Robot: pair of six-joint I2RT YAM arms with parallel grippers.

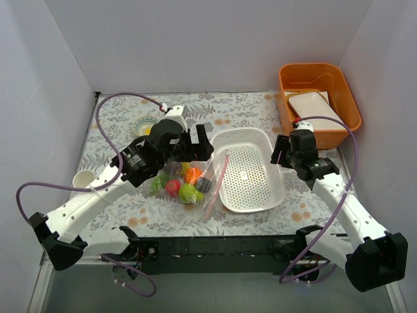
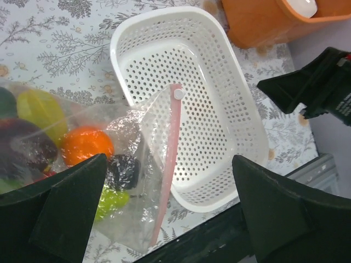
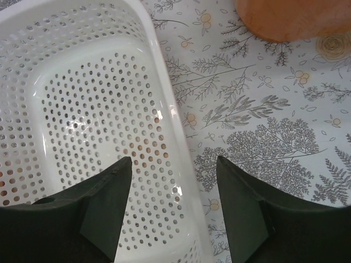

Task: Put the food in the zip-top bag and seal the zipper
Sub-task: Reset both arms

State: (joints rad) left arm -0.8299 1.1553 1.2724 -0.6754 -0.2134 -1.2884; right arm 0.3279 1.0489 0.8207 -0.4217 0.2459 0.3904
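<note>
The clear zip-top bag [image 1: 186, 186] lies on the table left of the white basket, with the food inside: orange [image 1: 193, 174], red apple [image 1: 172, 188], green pieces [image 1: 189, 192] and a dark plum [image 1: 203, 184]. Its pink zipper [image 1: 218, 176] runs along the mouth, its far end reaching over the basket rim to the inside. In the left wrist view the bag [image 2: 126, 181], orange [image 2: 86, 146], plum [image 2: 122, 171] and zipper [image 2: 169, 164] show. My left gripper [image 1: 192, 145] is open and empty above the bag. My right gripper [image 1: 281, 151] is open and empty over the basket's right rim.
The white perforated basket [image 1: 260, 140] stands mid-table, empty; it also shows in the right wrist view [image 3: 164, 104]. An orange bin [image 1: 348, 107] holding a white tray stands at the back right. A small plate [image 1: 144, 124] and a white cup [image 1: 85, 178] stand at the left.
</note>
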